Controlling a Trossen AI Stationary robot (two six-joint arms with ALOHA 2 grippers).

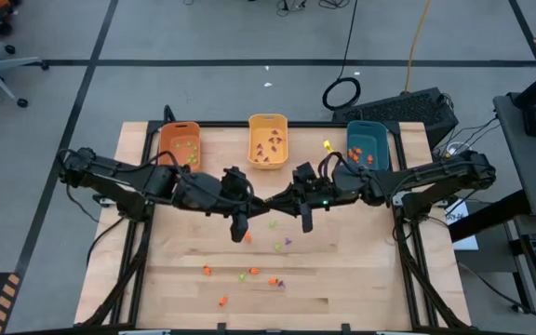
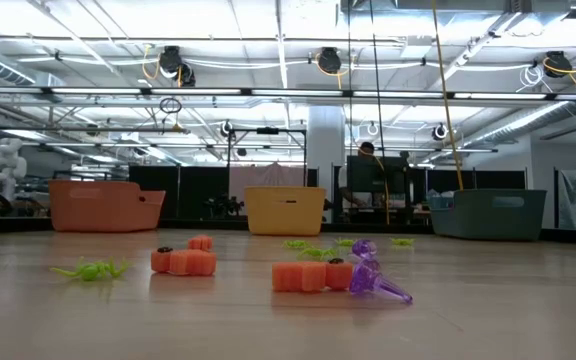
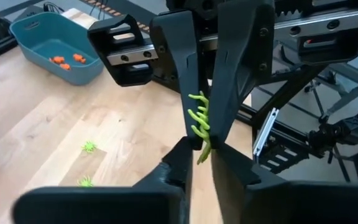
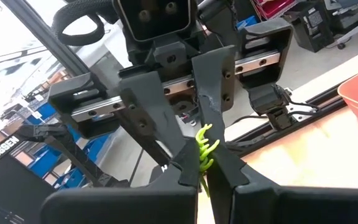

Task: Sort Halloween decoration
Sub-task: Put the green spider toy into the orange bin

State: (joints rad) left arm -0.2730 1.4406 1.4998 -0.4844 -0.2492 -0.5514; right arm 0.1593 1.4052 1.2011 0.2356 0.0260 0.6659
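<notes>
Above the table's middle my two grippers meet tip to tip (image 1: 271, 202). My right gripper (image 4: 202, 171) is shut on a light green decoration (image 4: 204, 144). My left gripper (image 3: 202, 158) stands open by a narrow gap, one finger on either side of the decoration's lower end (image 3: 202, 153); I cannot tell whether they touch it. More orange (image 1: 247, 238), green (image 1: 278, 246) and purple (image 1: 288, 241) decorations lie loose on the wood. The low view shows them lying flat, among them an orange one (image 2: 310, 276) and a purple one (image 2: 373, 280). My right gripper pinches the green decoration between its two fingers (image 3: 185, 81), with the decoration's middle (image 3: 197, 121) at their free ends. The fingers come level from the table's right side. The decoration is held clear, high above the table, and its two ends stick out past the fingertips.
Along the far edge stand an orange bin (image 1: 180, 144) with green pieces, a yellow bin (image 1: 268, 140) with purple pieces and a teal bin (image 1: 368, 144) with orange pieces. A small yellow object (image 1: 327, 145) lies between the yellow and teal bins. Bare wood spreads toward the near edge.
</notes>
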